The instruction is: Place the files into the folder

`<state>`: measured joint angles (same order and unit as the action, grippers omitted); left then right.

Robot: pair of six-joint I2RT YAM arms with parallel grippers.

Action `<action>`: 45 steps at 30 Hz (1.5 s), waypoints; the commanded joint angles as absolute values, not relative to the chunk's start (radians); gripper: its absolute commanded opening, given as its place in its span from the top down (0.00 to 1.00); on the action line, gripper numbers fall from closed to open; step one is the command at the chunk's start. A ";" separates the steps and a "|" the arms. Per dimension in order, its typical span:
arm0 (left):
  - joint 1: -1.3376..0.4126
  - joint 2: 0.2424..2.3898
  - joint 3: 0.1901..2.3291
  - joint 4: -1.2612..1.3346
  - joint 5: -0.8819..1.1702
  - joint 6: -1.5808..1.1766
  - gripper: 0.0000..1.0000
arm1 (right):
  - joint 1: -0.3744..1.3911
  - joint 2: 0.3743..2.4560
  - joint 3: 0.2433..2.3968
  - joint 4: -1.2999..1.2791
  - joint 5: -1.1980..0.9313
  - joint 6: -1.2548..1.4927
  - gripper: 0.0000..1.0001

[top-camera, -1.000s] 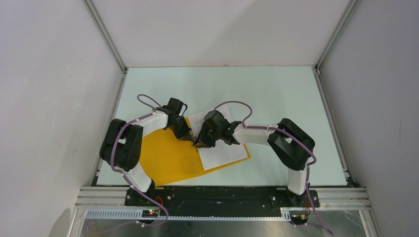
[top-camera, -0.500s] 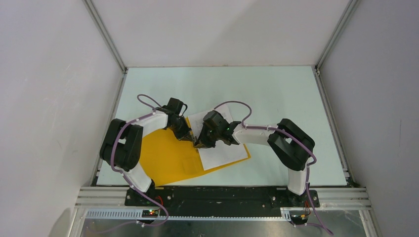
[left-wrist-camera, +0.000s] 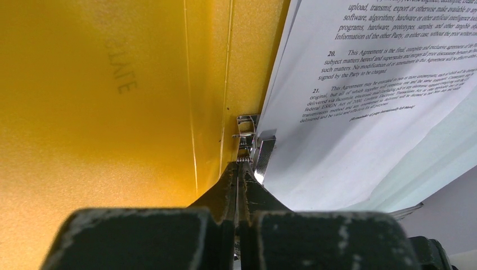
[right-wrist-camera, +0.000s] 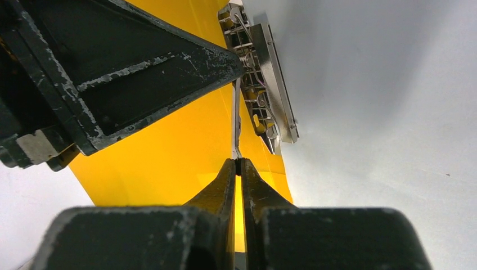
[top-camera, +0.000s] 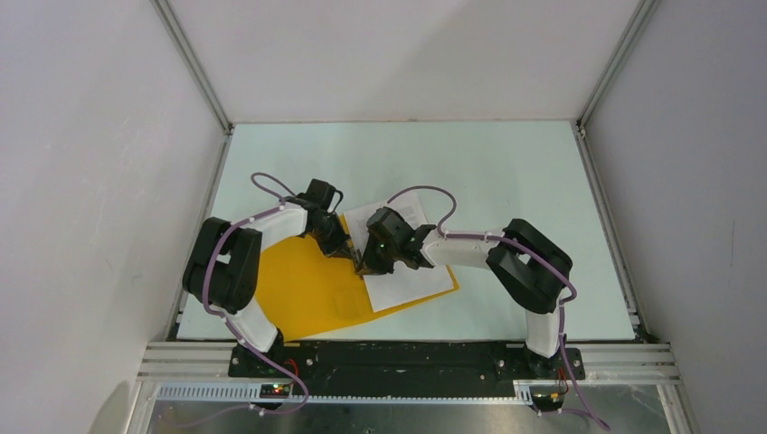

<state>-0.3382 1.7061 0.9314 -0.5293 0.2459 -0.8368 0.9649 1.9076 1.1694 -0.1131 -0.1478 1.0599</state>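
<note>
We see the folder (top-camera: 303,294) lying open toward the 7 o'clock part of the table (top-camera: 506,172), with the files (top-camera: 411,282) resting on its 3 o'clock half, just beside the metal clip (left-wrist-camera: 254,147) at the spine. Our left gripper (left-wrist-camera: 238,164) points in from 10 o'clock with its fingers pressed together and its tips touching the clip, though we cannot tell whether they pinch any part of it. Our right gripper (right-wrist-camera: 238,163), on the 3 o'clock side, is closed on a thin pale strip (right-wrist-camera: 235,126) that runs up to the clip.
</note>
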 commanded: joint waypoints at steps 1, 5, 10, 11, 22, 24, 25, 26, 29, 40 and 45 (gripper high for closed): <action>-0.354 1.803 0.855 -0.604 0.023 -0.774 1.00 | 0.964 1.955 1.107 -0.238 -0.063 1.015 1.00; -0.355 1.807 0.857 -0.604 0.016 -0.769 1.00 | 0.956 1.961 1.074 -0.223 -0.066 1.016 1.00; -0.355 1.804 0.860 -0.604 0.005 -0.766 1.00 | 0.952 1.975 1.053 -0.218 -0.061 1.012 1.00; -0.355 1.803 0.862 -0.603 0.006 -0.765 1.00 | 0.953 1.978 1.052 -0.219 -0.057 1.010 1.00; -0.356 1.799 0.862 -0.604 0.005 -0.765 1.00 | 0.954 2.017 1.046 -0.245 -0.017 0.998 1.00; -0.357 1.799 0.862 -0.603 0.006 -0.766 1.00 | 0.953 2.021 1.045 -0.257 -0.004 0.995 1.00; -0.359 1.799 0.862 -0.604 0.005 -0.767 1.00 | 0.952 2.022 1.045 -0.267 -0.001 0.992 1.00; -0.360 1.799 0.861 -0.603 0.005 -0.767 1.00 | 0.952 2.026 1.045 -0.271 0.014 0.991 1.00; -0.361 1.798 0.861 -0.603 0.004 -0.768 1.00 | 0.954 2.026 1.039 -0.281 0.042 0.989 1.00; -0.361 1.802 0.855 -0.604 -0.024 -0.770 1.00 | 0.956 1.990 1.025 -0.297 0.074 0.989 1.00; -0.361 1.806 0.854 -0.604 -0.029 -0.770 1.00 | 0.954 1.979 1.024 -0.315 0.093 0.984 1.00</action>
<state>-0.3508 1.7027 0.9333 -0.5327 0.2207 -0.8295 0.9672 1.9102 1.0988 -0.0452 -0.1047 1.0534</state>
